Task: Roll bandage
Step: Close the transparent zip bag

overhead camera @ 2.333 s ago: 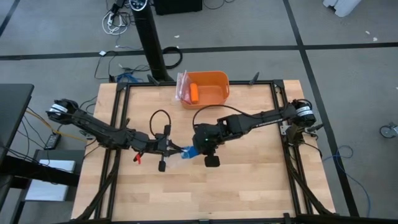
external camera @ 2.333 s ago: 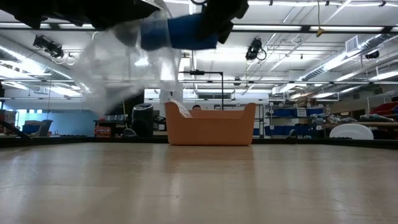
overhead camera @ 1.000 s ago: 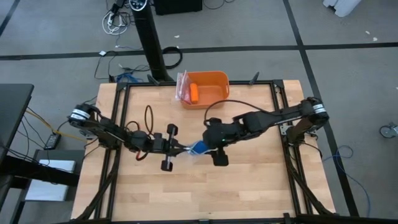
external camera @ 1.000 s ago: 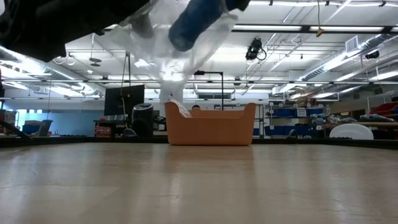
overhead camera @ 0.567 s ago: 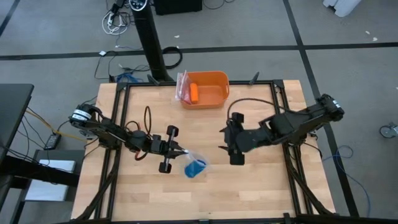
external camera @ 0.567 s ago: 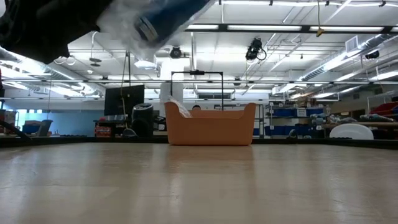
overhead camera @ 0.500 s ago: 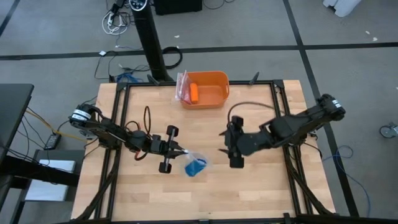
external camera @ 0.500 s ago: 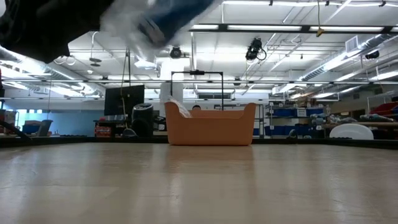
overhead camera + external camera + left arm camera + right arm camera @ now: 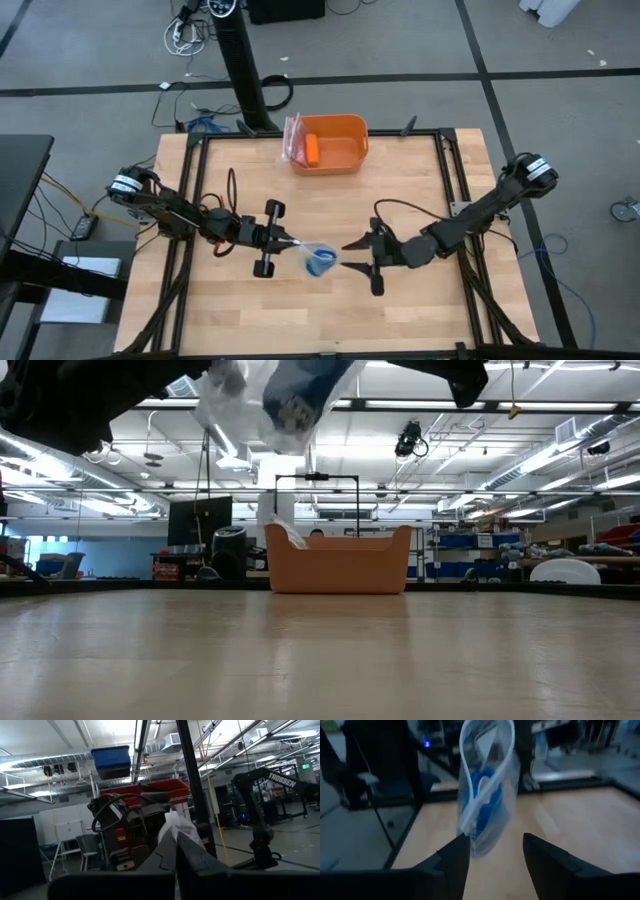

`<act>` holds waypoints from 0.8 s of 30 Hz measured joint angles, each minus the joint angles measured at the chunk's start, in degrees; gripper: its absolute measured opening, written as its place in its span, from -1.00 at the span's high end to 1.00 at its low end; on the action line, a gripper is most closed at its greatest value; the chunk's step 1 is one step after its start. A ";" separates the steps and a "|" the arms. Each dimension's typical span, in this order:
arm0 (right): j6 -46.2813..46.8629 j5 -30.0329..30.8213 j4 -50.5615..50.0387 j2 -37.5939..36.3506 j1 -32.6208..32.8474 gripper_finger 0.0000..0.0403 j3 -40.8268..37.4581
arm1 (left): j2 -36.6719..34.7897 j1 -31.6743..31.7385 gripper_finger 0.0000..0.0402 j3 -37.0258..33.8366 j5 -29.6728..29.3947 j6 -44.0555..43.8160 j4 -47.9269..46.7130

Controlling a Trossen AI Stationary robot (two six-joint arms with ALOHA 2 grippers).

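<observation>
**Bagged bandage hangs at mid-table, between the two grippers**

From the left edge of the table [image 9: 420, 190] I see my left arm reaching toward the centre. The left gripper [image 9: 291, 242] has its fingers pressed together on a corner of the clear plastic bag [image 9: 318, 258]; in the left wrist view the pinched plastic [image 9: 176, 831] bunches up right at the closed tips. The bag hangs off the tips above the table's middle, held clear of the wood. Inside it sits the one bandage [image 9: 320, 262], a compact blue roll; in the right wrist view the bag's long axis runs up and down, with the blue bandage [image 9: 486, 787] in its lower half. I cannot tell which way the roll's own axis points.

Just beside the bag, on its right, the right gripper [image 9: 351, 256] faces it with fingers spread apart, holding nothing.

At the table's far edge stands one orange bin [image 9: 345, 128] with one small orange cylinder [image 9: 312, 148] inside. A second crumpled clear bag [image 9: 291, 136] lies against the bin's left wall.
</observation>
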 joint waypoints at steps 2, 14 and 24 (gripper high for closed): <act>-1.48 0.36 4.94 -0.01 -0.52 0.10 -1.56 | 0.00 0.00 0.99 0.00 -0.01 -0.03 0.03; -9.56 0.42 9.68 -0.73 -2.78 0.94 -0.57 | 0.02 0.09 0.99 0.00 -1.93 -0.41 -0.52; -2.33 -3.03 -25.45 0.47 -6.36 0.99 18.38 | 0.02 0.62 0.99 0.00 -5.15 -1.44 -5.00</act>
